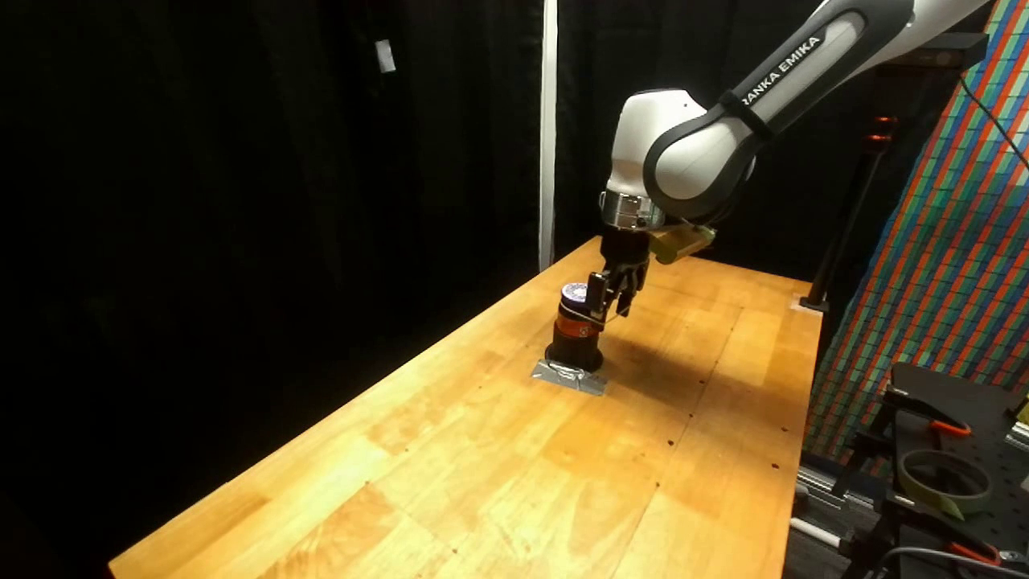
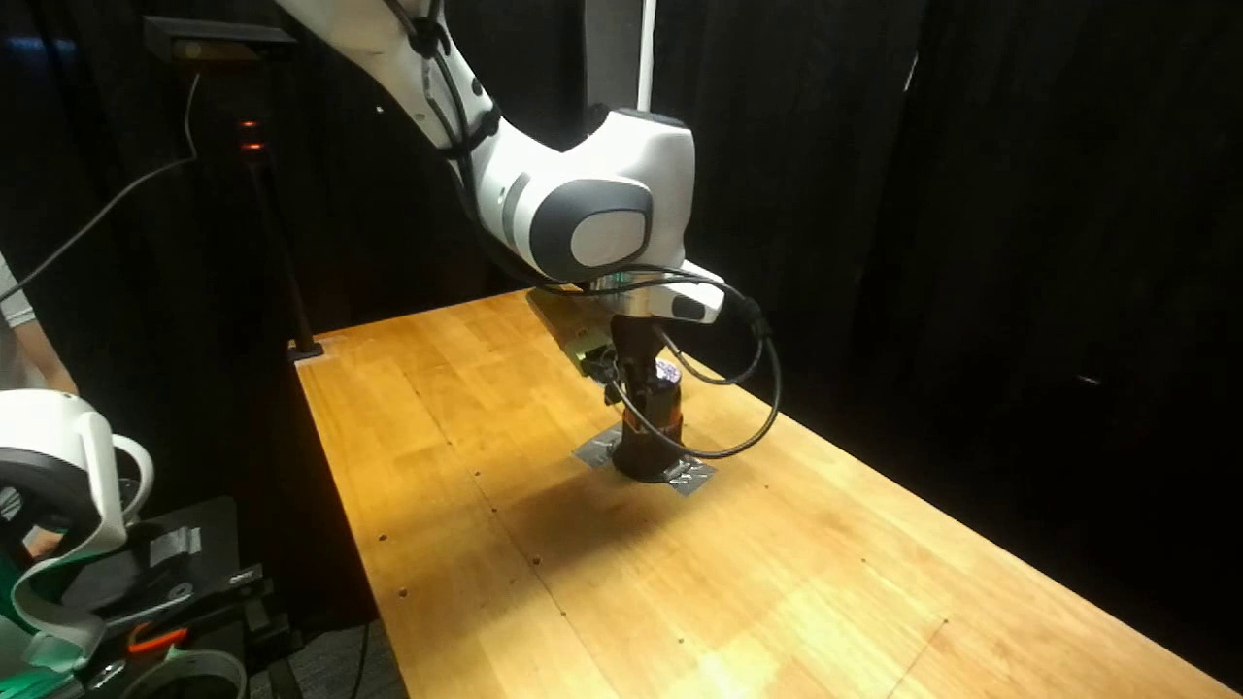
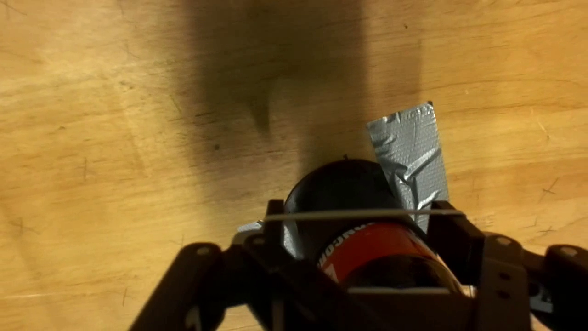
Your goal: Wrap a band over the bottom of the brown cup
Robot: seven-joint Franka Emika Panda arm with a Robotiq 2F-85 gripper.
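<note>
The dark brown cup [image 1: 575, 351] with its orange-red ring stands upright on the wooden table; it also shows in the wrist view [image 3: 381, 243] and, partly covered by the arm, in an exterior view [image 2: 643, 454]. A thin pale band [image 3: 349, 214] is stretched between the tips of my two fingers and crosses the cup's near side. In an exterior view the band [image 1: 580, 315] appears to run round the cup's upper part as well. My gripper [image 3: 360, 223] is open, also seen in an exterior view [image 1: 611, 314], with fingers apart beside the cup's upper part. The band's far side is hidden.
Grey tape [image 3: 409, 151] holds the cup's base flange to the wooden table [image 1: 498, 466]. A cable loop [image 2: 772, 388] hangs from my wrist. A dark cart [image 1: 957, 402] with a tape roll [image 1: 944, 482] stands beside the table. A black post [image 1: 840, 225] rises at the table's far corner.
</note>
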